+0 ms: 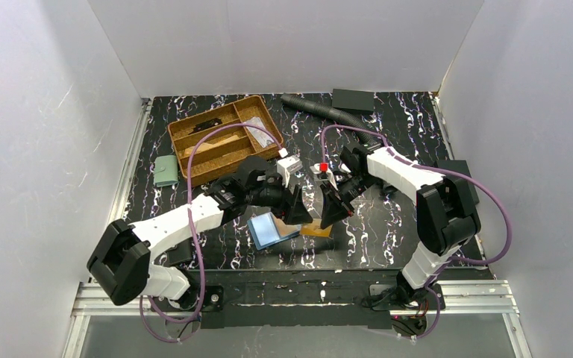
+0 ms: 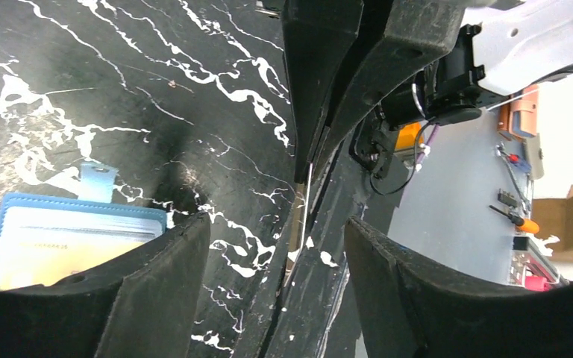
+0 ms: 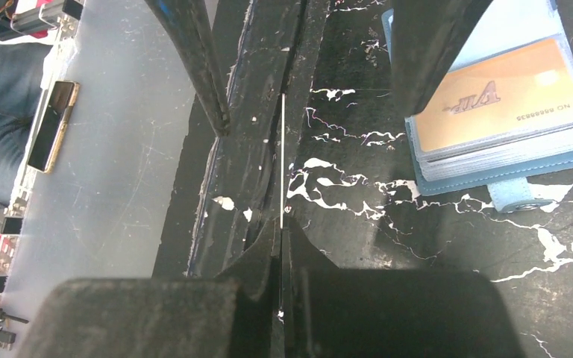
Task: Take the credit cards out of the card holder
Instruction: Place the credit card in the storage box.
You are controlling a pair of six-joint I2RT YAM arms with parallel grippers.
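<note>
Right wrist view has the right pincer (image 3: 280, 233) pressed together on a credit card (image 3: 282, 149). The card shows only as a thin pale line, edge-on, standing out from the fingertips above the black marbled counter (image 3: 388, 246). The left pincer's fingers (image 3: 194, 67) hang one on each side of that edge, both apart from it. Off to the right the card holder (image 3: 507, 160) lies open and flat on the counter. It is light blue, with its small tab (image 3: 515, 195) on the near edge, and a gold card (image 3: 503, 104) printed VIP sits on top of the sleeves inside.

Left wrist view looks from the opposite side. The left pincer (image 2: 272, 224) is spread wide, with the card's edge (image 2: 310, 194) in the gap and touching neither finger. The holder (image 2: 74, 220) lies at lower left.

Top external view puts both pincers tip to tip near the middle of the counter, left (image 1: 298, 212) and right (image 1: 333, 212). The holder (image 1: 272, 230) lies just on the near side of the left one. An orange-brown flat piece (image 1: 317, 230) shows under the right tips; whether it is the pinched card I cannot tell. A wooden tray (image 1: 216, 160) and a pale green pouch (image 1: 166, 170) sit close together at back left
</note>
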